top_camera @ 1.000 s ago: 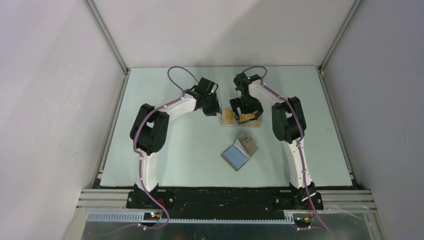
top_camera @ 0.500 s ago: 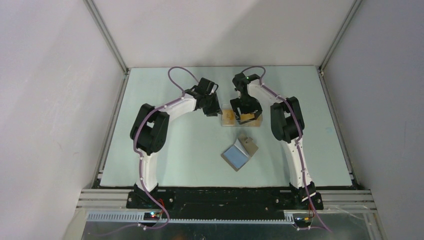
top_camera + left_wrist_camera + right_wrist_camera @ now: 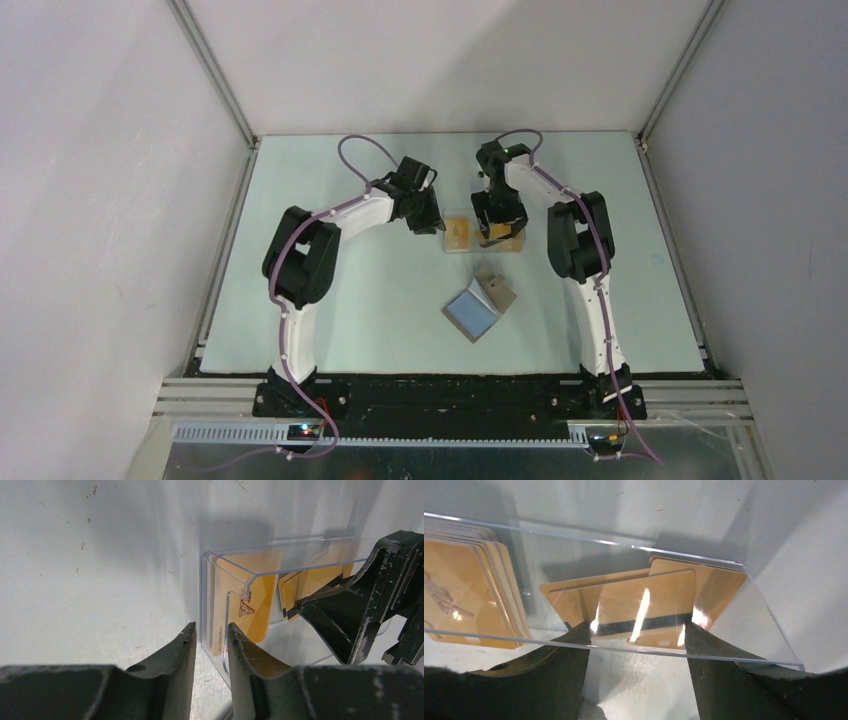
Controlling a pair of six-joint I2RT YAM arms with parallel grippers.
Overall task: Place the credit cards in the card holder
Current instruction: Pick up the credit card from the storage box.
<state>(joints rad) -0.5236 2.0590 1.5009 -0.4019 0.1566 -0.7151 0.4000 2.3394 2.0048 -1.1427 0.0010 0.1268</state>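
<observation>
A clear plastic box (image 3: 484,236) at mid-table holds the orange-gold credit cards (image 3: 457,233). One stack of them (image 3: 250,595) stands against the box's left end. My left gripper (image 3: 210,630) is part open around that end wall, one finger outside and one inside. My right gripper (image 3: 636,630) reaches down into the box's right half. Its fingertips (image 3: 583,629) are open in front of a leaning credit card with a dark stripe (image 3: 644,612). The grey-taupe card holder (image 3: 497,291) lies nearer my bases, apart from both grippers.
A blue-grey flat panel (image 3: 470,314) adjoins the card holder on its near left. More cards lean behind the striped one (image 3: 719,587). The enclosure's grey walls and metal frame posts (image 3: 215,75) border the table.
My right gripper has turned and shifted slightly right inside the box, and its jaws have narrowed in front of the striped card. The left gripper and the box have stayed put.
</observation>
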